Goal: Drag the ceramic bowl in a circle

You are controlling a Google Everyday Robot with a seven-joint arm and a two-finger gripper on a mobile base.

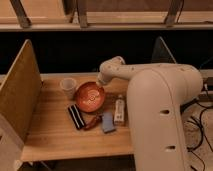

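You have only one camera view. It looks down from high, behind the big white robot arm (160,110), toward the light wooden table (50,130). The gripper (100,81) sits at the shallow orange-red ceramic bowl's (89,96) far rim.
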